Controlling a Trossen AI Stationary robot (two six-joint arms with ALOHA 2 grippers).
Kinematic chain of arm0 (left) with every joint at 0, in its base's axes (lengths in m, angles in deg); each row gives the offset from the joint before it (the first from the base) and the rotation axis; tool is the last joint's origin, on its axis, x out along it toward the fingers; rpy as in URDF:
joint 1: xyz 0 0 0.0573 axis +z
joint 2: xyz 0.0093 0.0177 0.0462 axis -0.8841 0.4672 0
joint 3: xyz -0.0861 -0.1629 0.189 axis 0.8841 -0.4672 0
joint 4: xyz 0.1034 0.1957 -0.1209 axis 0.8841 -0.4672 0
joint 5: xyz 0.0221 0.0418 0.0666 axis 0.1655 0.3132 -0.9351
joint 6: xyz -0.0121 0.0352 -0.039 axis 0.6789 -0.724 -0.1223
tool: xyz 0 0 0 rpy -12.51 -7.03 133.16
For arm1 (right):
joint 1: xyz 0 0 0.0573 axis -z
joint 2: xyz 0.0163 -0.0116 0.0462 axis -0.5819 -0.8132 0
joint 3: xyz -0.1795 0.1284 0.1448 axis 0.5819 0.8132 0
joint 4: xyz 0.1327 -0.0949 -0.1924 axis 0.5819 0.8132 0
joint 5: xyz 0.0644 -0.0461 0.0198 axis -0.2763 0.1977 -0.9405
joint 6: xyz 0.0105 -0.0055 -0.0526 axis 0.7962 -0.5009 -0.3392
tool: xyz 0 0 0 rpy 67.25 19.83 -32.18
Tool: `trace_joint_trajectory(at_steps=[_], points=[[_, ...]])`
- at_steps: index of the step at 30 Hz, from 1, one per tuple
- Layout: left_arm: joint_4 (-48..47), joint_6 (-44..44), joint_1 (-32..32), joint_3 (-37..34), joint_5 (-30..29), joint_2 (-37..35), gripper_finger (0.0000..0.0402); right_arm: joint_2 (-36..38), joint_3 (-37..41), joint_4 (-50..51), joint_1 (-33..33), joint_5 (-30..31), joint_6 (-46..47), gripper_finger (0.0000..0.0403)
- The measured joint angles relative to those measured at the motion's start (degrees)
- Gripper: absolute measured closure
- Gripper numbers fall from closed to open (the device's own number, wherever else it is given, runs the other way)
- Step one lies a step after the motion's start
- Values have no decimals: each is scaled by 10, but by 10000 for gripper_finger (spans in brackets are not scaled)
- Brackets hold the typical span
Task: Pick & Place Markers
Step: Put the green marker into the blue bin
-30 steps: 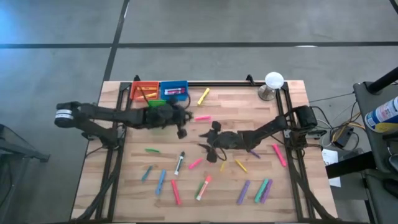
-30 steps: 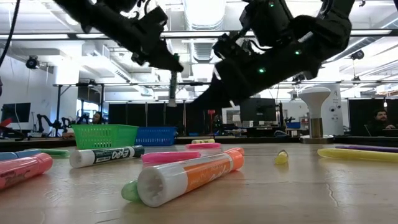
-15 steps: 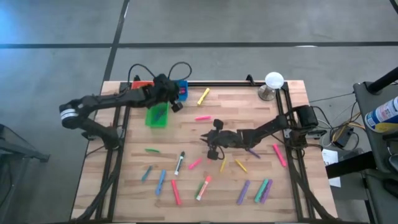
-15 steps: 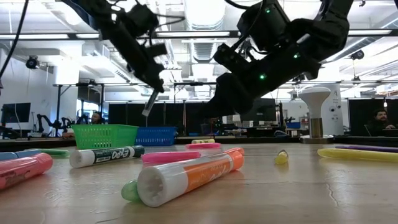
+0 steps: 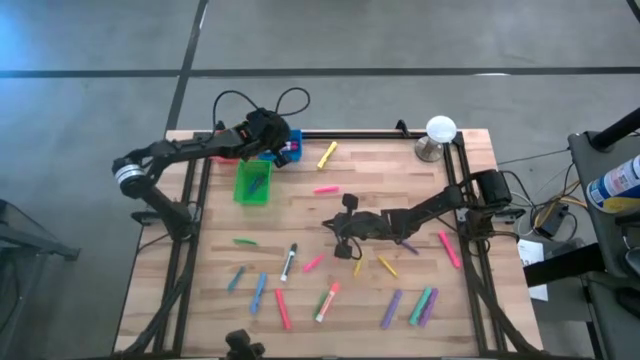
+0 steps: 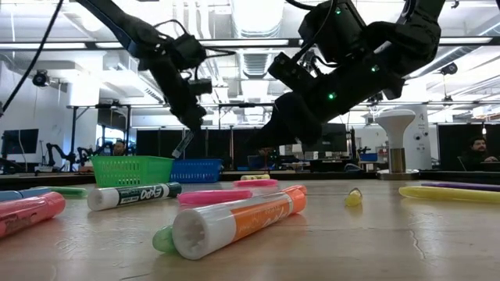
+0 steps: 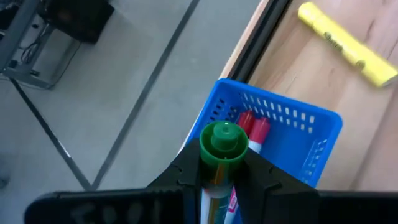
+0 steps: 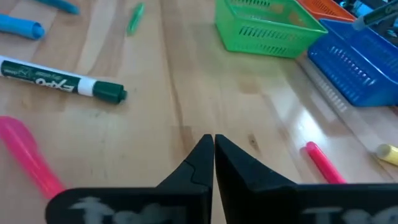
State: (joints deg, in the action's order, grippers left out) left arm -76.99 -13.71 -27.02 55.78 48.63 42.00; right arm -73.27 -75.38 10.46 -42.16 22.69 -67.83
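My left gripper [image 5: 274, 138] hangs over the blue bin [image 7: 283, 134] at the table's far left. It is shut on a white marker with a green cap [image 7: 222, 140]. Red markers [image 7: 252, 127] lie in that bin. The green bin [image 5: 252, 184] stands on the near side of it. My right gripper [image 8: 214, 146] is shut on nothing, low over the middle of the table [image 5: 338, 242]. Loose markers lie about it: a green-capped one [image 8: 62, 81], pink ones [image 8: 28, 158], a yellow one [image 5: 327, 155], and several along the near side [image 5: 330, 300]. My left gripper pinches the marker's white barrel [image 7: 214, 186] just behind the green cap, between its two fingers. The marker [image 6: 183, 145] is lifted clear above the blue bin. In the low view it hangs slanting below the fingers.
An orange bin [image 8: 323, 7] stands beside the blue one at the far left. A white domed stand [image 5: 437, 134] is at the far right corner. Black rails [image 5: 360, 133] run along the table's edges. In the low view an orange-and-white marker [image 6: 234, 222] lies close to the camera.
My left gripper has carried the green-capped marker from the middle of the table toward the far left, over the blue bin, uncovering the green bin. The marker has tipped from upright to slanting. My right gripper has stayed over mid-table and shut on nothing.
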Motion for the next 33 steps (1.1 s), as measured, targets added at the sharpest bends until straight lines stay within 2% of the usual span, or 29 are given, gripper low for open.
trace_joint_trajectory(at_steps=[9, 33], points=[[15, -31, 2, 2, -14, 42, 342, 0, 0, 1, -3, 0, -5, 394], [25, -47, 15, 1, -38, 62, 338, 0, 0, 13, -4, 0, -9, 394]])
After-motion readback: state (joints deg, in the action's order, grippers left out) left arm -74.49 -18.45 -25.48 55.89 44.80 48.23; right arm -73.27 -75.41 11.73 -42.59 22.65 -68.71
